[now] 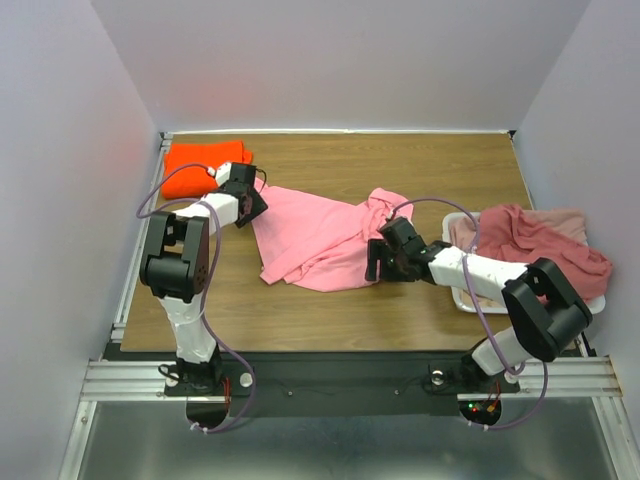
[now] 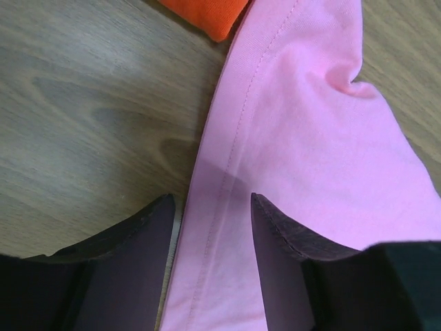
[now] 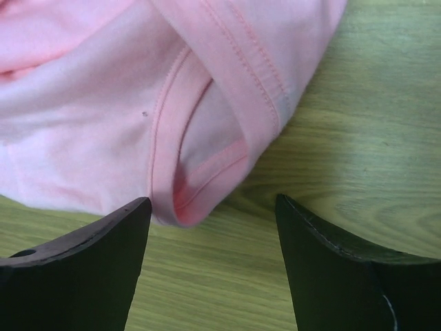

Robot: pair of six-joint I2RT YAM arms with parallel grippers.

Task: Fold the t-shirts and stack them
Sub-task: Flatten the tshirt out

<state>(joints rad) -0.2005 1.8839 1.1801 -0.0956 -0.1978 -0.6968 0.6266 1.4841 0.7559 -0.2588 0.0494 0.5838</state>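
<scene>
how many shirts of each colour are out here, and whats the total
orange shirt: 1
pink shirt: 1
dusty rose shirt: 1
pale pink shirt: 1
total: 4 shirts

One t-shirt (image 1: 200, 166) is orange, the other t-shirts shades of pink

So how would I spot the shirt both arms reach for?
Find the middle of the wooden table. A light pink cloth t-shirt lies spread there, rumpled. The orange shirt back left is folded; the dusty rose shirts are heaped right.
</scene>
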